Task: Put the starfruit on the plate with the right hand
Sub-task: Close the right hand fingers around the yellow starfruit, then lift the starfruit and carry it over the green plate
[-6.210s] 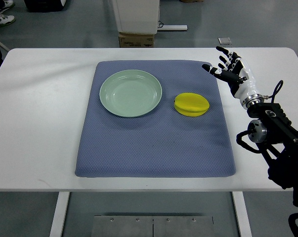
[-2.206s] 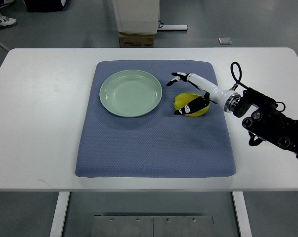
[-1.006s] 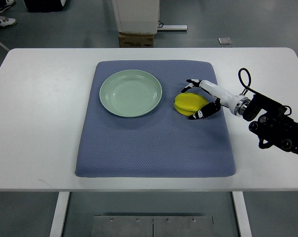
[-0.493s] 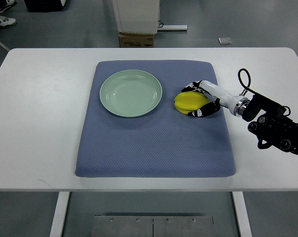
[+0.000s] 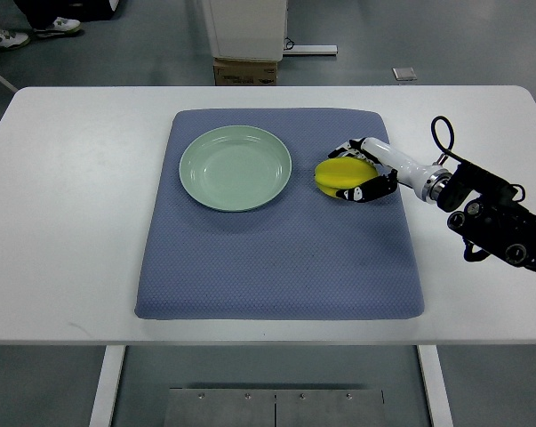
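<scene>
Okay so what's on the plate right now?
Nothing. The green plate is bare, its whole surface in view on the blue mat. The starfruit sits to its right on the mat, the right hand closed around it.

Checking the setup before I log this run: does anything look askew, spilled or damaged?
Nothing stands out. The plate sits flat and empty on the mat, and the right hand is closed around the intact starfruit beside it.

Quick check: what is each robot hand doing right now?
Right robot hand: closed around the starfruit, which is on the blue mat, not yet on the plate.
Left robot hand: not in view.
</scene>
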Robot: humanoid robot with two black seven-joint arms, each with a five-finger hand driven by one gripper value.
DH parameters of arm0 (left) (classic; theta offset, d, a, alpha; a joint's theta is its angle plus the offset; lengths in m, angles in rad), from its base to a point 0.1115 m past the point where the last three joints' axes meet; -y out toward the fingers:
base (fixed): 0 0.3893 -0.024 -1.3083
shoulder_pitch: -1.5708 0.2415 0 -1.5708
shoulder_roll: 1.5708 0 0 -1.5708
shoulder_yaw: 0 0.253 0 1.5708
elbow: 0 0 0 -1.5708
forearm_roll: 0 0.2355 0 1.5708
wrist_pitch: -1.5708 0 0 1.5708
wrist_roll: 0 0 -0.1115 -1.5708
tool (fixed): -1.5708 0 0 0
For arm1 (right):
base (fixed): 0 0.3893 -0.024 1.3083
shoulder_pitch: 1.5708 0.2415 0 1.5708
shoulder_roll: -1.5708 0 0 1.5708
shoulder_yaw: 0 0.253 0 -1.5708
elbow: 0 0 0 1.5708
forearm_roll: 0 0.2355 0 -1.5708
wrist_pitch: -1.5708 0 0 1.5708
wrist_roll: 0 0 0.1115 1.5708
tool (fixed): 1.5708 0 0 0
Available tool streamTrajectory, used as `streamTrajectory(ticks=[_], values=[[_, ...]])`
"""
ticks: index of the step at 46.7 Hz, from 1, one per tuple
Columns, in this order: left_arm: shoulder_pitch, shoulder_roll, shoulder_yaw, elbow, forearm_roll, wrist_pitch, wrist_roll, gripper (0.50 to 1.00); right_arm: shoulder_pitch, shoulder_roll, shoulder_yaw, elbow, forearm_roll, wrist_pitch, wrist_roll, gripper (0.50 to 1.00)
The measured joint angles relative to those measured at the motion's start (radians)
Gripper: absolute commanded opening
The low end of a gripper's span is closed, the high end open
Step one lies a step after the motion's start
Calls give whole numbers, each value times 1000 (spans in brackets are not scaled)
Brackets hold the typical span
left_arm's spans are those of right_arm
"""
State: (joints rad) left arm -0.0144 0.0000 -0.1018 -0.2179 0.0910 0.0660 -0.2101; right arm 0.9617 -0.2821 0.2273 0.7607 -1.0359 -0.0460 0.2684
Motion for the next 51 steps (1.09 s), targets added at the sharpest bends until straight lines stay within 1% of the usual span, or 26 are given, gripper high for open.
streamTrajectory(ticks=[12, 24, 38, 51], values=[[0, 0, -1, 0, 0, 0, 0, 1000, 50, 8, 10, 2, 21, 2, -16, 500], [0, 0, 0, 0, 0, 0, 0, 1000, 129, 50, 6, 2, 62, 8, -46, 500], [0, 0, 0, 0, 0, 0, 0, 1000, 190, 147, -26, -6, 85, 19, -58, 500], [0, 0, -1, 0, 0, 1, 0, 1000, 226, 246, -57, -39, 88, 21, -65, 500]])
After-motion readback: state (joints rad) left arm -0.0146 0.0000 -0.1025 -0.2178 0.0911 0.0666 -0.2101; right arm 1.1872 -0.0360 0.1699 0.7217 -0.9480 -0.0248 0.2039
